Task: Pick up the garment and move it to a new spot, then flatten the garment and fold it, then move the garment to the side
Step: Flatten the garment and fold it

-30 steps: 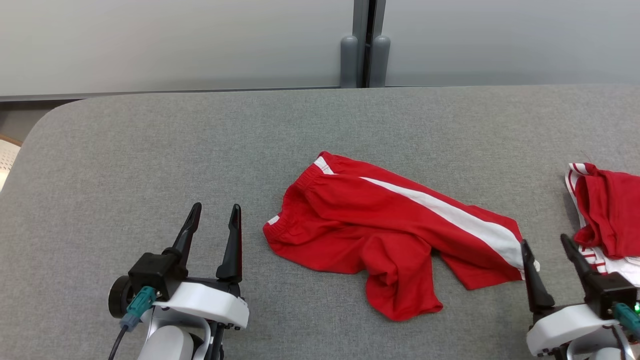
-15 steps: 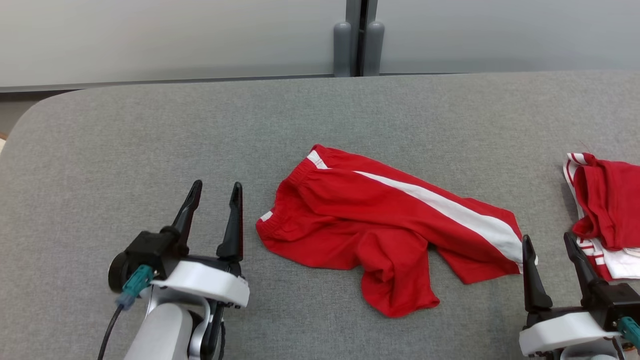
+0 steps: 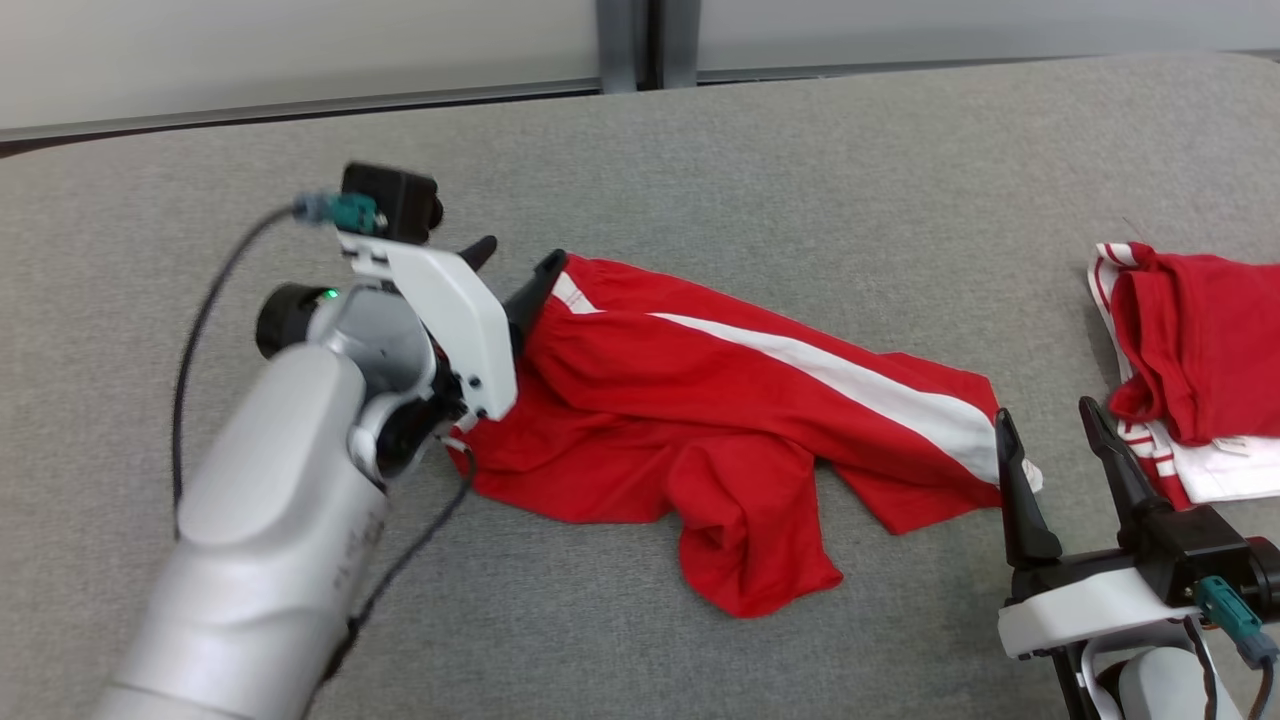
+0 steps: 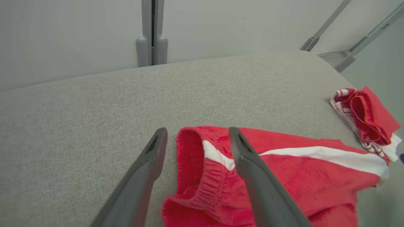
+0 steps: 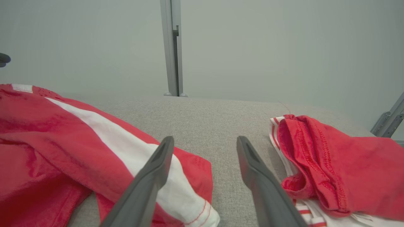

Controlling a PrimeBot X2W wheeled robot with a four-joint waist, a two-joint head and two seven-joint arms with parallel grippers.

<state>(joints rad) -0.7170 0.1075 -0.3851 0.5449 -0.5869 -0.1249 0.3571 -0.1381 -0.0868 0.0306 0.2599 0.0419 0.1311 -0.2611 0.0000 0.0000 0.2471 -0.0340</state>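
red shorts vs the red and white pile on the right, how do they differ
The red shorts lie spread out and rumpled in the middle; the pile is bunched compactly at the right. The red shorts carry one broad white stripe; the pile shows thin red-white striping under red cloth. The red shorts cover more surface than the pile. Both are mainly red cloth on the grey table.

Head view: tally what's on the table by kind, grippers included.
red shorts: 1
red-and-white clothes pile: 1
grippers, left gripper and right gripper, both open: 2
Total: 4
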